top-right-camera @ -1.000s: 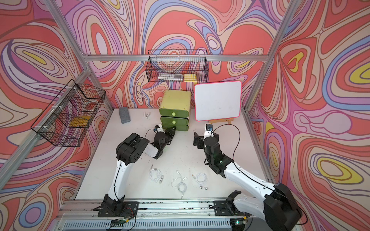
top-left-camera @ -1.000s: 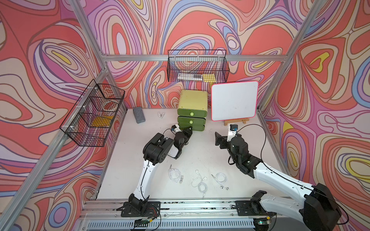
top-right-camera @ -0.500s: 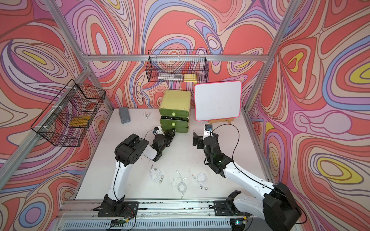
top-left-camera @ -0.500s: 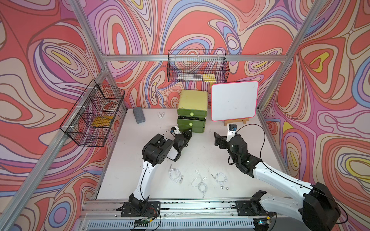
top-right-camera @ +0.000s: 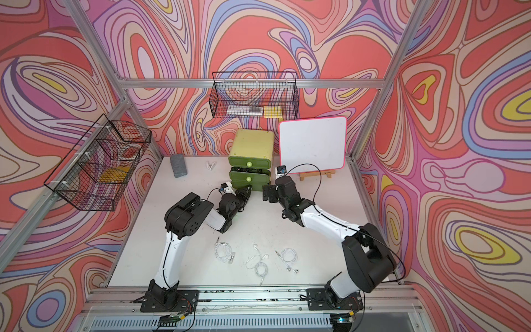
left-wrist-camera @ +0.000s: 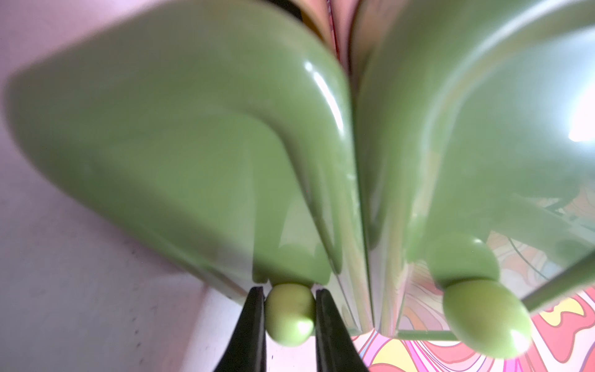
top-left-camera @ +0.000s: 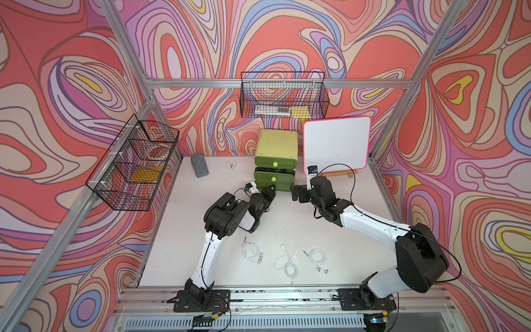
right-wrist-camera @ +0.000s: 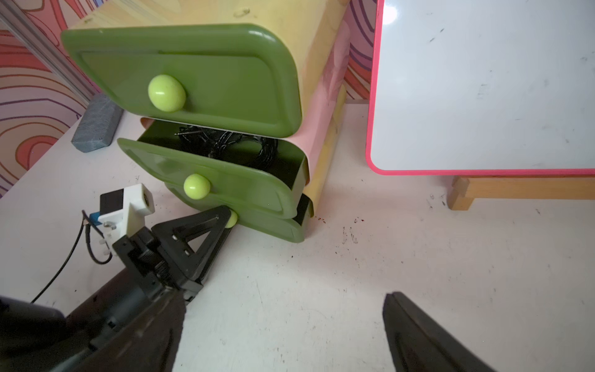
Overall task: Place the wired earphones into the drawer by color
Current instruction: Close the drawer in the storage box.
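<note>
The drawer (top-left-camera: 276,143) cabinet, with a pale yellow-green shell, stands at the back of the table in both top views. Its top drawer (right-wrist-camera: 193,77) is closed. The middle drawer (right-wrist-camera: 219,183) is pulled out, with black wired earphones (right-wrist-camera: 225,145) coiled inside. My left gripper (left-wrist-camera: 289,317) is shut on the bottom drawer's round knob (right-wrist-camera: 232,219). My right gripper (right-wrist-camera: 280,335) hovers open and empty over bare table, just right of the cabinet (top-right-camera: 265,194). Three white wired earphones (top-left-camera: 250,252) (top-left-camera: 287,263) (top-left-camera: 316,255) lie near the front edge.
A whiteboard (top-left-camera: 336,143) on a wooden stand sits just right of the cabinet. A grey eraser (top-left-camera: 199,169) and a white clip (top-left-camera: 231,164) lie at the back left. Wire baskets hang on the back wall (top-left-camera: 283,97) and the left wall (top-left-camera: 135,169).
My right gripper has moved left, closer to the cabinet's right side. The left gripper stays shut on the bottom knob.
</note>
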{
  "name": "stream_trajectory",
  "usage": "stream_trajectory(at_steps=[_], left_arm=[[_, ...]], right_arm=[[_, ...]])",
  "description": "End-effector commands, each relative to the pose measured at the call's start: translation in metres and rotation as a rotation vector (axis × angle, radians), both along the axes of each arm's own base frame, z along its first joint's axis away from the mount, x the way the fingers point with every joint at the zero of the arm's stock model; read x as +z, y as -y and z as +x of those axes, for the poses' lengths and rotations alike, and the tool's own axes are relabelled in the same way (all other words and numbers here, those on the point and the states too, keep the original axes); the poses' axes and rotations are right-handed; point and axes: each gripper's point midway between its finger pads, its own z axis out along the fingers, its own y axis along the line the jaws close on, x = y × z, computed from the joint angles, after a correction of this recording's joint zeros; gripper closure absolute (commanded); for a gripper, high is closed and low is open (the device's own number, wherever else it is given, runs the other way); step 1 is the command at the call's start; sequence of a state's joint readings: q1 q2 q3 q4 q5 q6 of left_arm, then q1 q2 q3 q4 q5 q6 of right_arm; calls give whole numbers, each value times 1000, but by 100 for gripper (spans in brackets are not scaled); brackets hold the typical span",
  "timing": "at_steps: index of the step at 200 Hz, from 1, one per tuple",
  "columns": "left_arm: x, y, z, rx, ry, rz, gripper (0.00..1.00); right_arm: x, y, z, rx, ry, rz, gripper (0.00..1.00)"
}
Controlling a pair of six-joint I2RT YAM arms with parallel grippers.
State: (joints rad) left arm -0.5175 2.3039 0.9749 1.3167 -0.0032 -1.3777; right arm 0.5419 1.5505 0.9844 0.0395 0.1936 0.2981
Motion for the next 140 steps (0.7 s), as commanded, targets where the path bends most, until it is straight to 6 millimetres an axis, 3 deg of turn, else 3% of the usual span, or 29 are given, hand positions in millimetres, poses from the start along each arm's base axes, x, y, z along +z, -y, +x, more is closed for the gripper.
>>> stream_trajectory(at_steps=[1, 52, 63, 68, 140], left_arm=[[4, 0, -4, -6, 7, -4, 85], [3, 0, -3, -5, 6, -4, 86], [3, 0, -3, -7, 7, -4, 85], [3, 0, -3, -6, 6, -4, 86], [3, 1, -2, -9, 7, -4, 87]], right_arm=[[-18, -2, 9, -39, -76, 30, 2], [-40, -6, 37, -106, -132, 51, 2], [-35, -4, 42, -125, -122, 64, 2], [-47, -3, 44, -137, -142, 54, 2], [-54, 2, 69, -221, -124, 81, 2]])
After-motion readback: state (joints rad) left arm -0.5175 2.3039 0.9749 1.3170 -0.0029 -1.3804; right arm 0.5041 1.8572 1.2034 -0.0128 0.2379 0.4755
